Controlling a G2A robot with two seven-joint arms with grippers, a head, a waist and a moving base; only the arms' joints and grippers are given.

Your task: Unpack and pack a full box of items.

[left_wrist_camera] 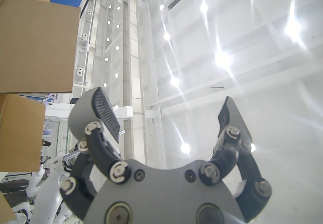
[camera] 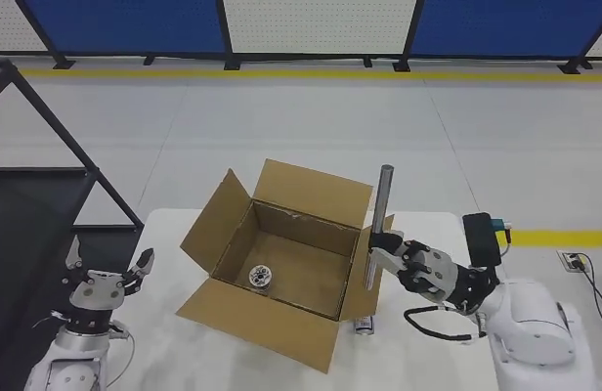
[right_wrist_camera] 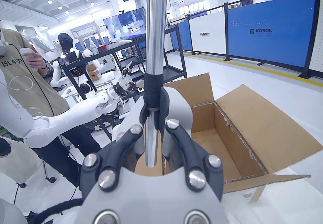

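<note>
The cardboard box point(camera: 301, 259) sat open on the counter point(camera: 174, 347), brown and plain, turned a little askew, all four flaps folded outward. Its floor was mostly bare; one small round metallic part point(camera: 260, 277) lay on it, close to the wall nearest the robot. At the box's right-hand wall a long shiny metal tube point(camera: 377, 225) stood nearly upright, its top well above the box rim and a dark band wrapped round it partway up. The jaws of the right gripper point(camera: 384, 252) were closed round it at that band. Just beside the box's right-hand flap, a small pale item point(camera: 364, 325) lay flat on the counter, too small to identify.
</note>
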